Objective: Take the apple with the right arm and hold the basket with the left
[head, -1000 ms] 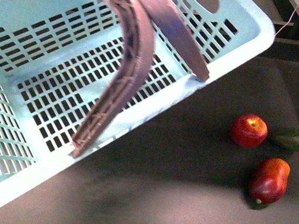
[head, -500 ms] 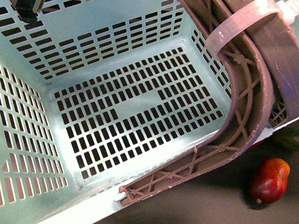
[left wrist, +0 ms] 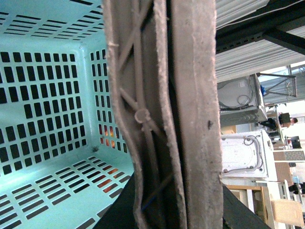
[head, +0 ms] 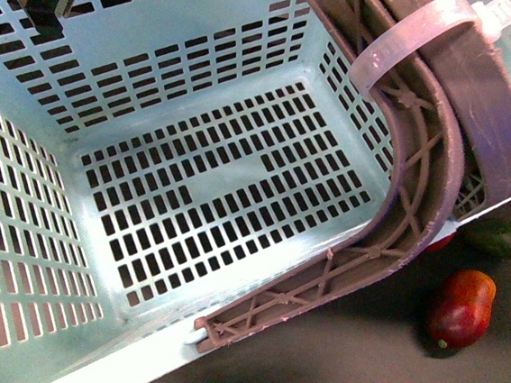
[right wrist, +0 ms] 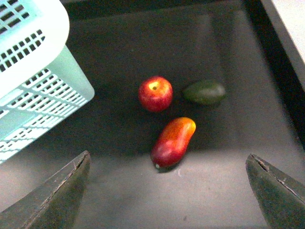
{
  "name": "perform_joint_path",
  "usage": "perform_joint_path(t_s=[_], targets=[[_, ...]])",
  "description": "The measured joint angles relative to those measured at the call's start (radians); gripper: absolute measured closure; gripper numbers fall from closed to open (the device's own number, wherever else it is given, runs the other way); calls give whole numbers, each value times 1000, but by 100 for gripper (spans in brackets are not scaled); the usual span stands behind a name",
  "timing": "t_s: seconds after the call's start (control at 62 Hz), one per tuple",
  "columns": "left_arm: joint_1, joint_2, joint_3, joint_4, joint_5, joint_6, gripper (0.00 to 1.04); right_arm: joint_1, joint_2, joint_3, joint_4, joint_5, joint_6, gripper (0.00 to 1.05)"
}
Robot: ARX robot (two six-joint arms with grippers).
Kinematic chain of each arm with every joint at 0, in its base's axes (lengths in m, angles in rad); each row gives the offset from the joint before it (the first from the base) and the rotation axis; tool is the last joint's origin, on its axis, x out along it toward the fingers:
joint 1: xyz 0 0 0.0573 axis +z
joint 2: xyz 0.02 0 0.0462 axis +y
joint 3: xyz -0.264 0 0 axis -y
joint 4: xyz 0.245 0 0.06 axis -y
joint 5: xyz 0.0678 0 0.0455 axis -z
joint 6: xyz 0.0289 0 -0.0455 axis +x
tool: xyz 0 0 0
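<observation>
The mint-green basket (head: pixel 193 176) is lifted and tilted and fills most of the front view. Its two brown handles (head: pixel 441 146) are bound by a white zip tie (head: pixel 424 36). My left gripper (left wrist: pixel 174 217) is shut on the handles (left wrist: pixel 190 119); the basket's inside (left wrist: pixel 47 119) shows beside them. The red apple (right wrist: pixel 155 93) lies on the dark table, apart from my open, empty right gripper (right wrist: pixel 167 191), which hovers above the table. In the front view only a red sliver of the apple (head: pixel 442 242) shows under the basket's edge.
A red-orange mango (right wrist: pixel 173 141) lies just nearer my right gripper than the apple, and a dark green fruit (right wrist: pixel 205 92) lies beside the apple. Both also show in the front view, mango (head: pixel 462 306) and green fruit (head: pixel 502 238). The basket's corner (right wrist: pixel 33 71) hangs close by.
The basket has swung across the front view and now covers the apple, which was in full view a second ago. In the last half second it shifted only slightly.
</observation>
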Motion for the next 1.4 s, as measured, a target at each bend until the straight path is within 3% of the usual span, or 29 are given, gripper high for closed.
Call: perform_joint_path(t_s=[0.21,0.419,0.532,0.71,0.871,1.403], targets=[[0,0,0,0,-6,3,88,-136,357,34,326,-85,-138,9],[0,0,0,0,-4,5,88,-132,901,108,738,-101,-324,9],[0,0,0,0,-1,4,88,-101,1179,194,863,-78,-395,9],[0,0,0,0,-2,5,88,-17,1511,364,808,-53,-461,9],[0,0,0,0,-2,5,88,51,1640,492,745,-6,-526,9],[0,0,0,0,-2,5,88,95,1928,803,600,47,-552,9]])
